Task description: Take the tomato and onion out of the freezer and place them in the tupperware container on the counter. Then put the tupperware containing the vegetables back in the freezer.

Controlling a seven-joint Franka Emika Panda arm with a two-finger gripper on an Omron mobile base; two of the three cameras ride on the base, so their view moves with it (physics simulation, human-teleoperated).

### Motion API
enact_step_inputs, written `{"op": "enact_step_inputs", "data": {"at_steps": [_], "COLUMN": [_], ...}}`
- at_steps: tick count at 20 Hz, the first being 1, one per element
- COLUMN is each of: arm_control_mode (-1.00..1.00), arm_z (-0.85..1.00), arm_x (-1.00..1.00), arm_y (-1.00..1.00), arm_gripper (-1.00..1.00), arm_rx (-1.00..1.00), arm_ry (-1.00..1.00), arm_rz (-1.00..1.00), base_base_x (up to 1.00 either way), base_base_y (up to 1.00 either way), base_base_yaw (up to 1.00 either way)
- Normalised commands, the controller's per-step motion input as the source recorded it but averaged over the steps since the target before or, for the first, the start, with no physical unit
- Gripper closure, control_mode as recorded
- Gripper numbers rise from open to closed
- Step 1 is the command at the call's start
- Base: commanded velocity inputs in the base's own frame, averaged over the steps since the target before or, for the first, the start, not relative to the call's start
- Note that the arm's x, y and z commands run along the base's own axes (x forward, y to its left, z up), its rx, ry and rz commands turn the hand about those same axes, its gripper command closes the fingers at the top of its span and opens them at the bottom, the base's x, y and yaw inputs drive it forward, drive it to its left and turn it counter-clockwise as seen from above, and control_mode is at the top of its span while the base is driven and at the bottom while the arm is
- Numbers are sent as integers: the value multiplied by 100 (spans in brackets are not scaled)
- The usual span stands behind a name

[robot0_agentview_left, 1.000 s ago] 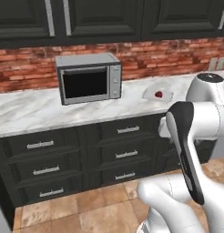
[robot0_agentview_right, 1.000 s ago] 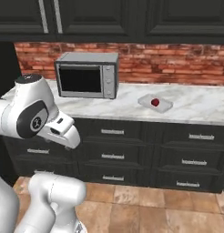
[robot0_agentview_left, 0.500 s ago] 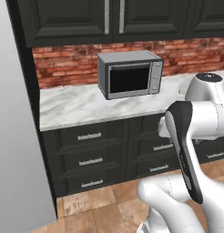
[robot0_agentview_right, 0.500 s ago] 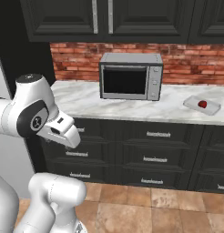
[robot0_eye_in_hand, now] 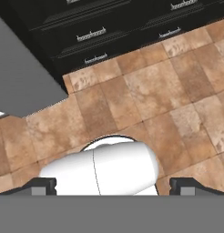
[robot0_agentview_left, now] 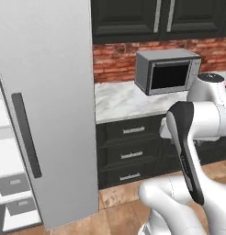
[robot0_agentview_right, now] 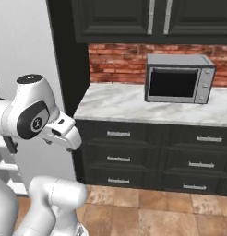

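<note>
Freezer [robot0_agentview_left: 50,114] sits at far left of the left base view: grey door swung open toward me, dark vertical handle [robot0_agentview_left: 26,135] on its face, white shelves and door bins [robot0_agentview_left: 14,202] just showing past its left edge. Can't see the tomato or the onion from here; I judge the onion is somewhere on those shelves behind the door. No tupperware container in sight either.

My jaws [robot0_eye_in_hand: 114,185] are released, spread wide, holding nothing. In the hand view they point down at the tiled floor [robot0_eye_in_hand: 145,100], tips at the bottom edge, the grey door's lower corner [robot0_eye_in_hand: 22,86] at upper left.

Risks, left to right:
- Door edge stands between me and the shelves. Swinging in from this side could clip the door or the handle and shove it part shut. Cause: arm folded tight, hand aimed at the floor, no line of sight inside.
- Reaching blind could knock the onion deeper or off a shelf. It's round, so it'd roll.
- Counter [robot0_agentview_left: 128,98] next to the freezer carries the microwave [robot0_agentview_left: 167,71]. Elbow is near those dark drawers [robot0_agentview_left: 128,151]; a wide swing could hit them.
</note>
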Motion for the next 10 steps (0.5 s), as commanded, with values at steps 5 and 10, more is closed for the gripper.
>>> {"op": "enact_step_inputs", "data": {"at_steps": [5, 10], "arm_control_mode": [100, 100], "arm_z": [0, 0], "arm_x": [0, 0], "arm_y": [0, 0], "arm_gripper": [-100, -100], "arm_rx": [0, 0], "arm_ry": [0, 0], "arm_rz": [0, 0], "base_base_x": [16, 39], "base_base_y": [100, 100], "base_base_yaw": [0, 0]}}
